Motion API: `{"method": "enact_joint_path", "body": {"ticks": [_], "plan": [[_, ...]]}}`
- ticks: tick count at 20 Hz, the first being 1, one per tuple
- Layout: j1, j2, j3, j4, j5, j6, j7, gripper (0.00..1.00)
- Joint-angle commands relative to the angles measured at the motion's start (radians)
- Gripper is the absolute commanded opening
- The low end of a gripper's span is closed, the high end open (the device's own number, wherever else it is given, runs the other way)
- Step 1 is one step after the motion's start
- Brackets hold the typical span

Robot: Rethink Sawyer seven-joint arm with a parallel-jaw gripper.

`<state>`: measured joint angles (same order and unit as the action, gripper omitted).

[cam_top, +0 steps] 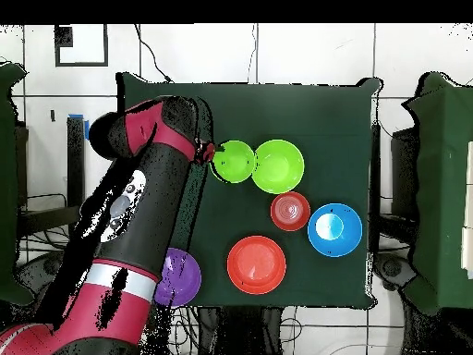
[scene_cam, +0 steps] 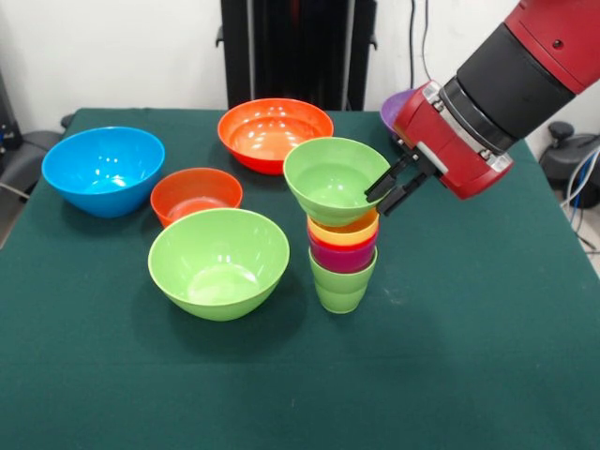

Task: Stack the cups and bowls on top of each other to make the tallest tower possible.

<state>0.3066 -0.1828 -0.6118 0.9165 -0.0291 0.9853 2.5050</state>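
Note:
The tower stands mid-table: a light green cup at the bottom, a red-purple cup in it, then a yellow-orange band. A small light green bowl sits tilted on top. My gripper comes in from the right with its black fingers straddling that bowl's right rim, shut on it. From overhead, the gripper touches the left edge of the small green bowl, which hides the cups beneath.
A large green bowl sits just left of the tower. Behind it are a small orange-red bowl, a blue bowl and a large orange bowl. A purple bowl is partly hidden behind my arm.

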Motion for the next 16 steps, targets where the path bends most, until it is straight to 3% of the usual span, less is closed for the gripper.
{"method": "enact_joint_path", "body": {"ticks": [1,10,16], "plan": [[0.003,0.025,0.098,-0.024,0.026,0.096,0.068,0.0],[0.004,0.01,0.1,0.012,0.019,0.073,0.059,0.0],[0.003,0.025,0.096,-0.021,0.019,0.09,0.059,0.0]]}}
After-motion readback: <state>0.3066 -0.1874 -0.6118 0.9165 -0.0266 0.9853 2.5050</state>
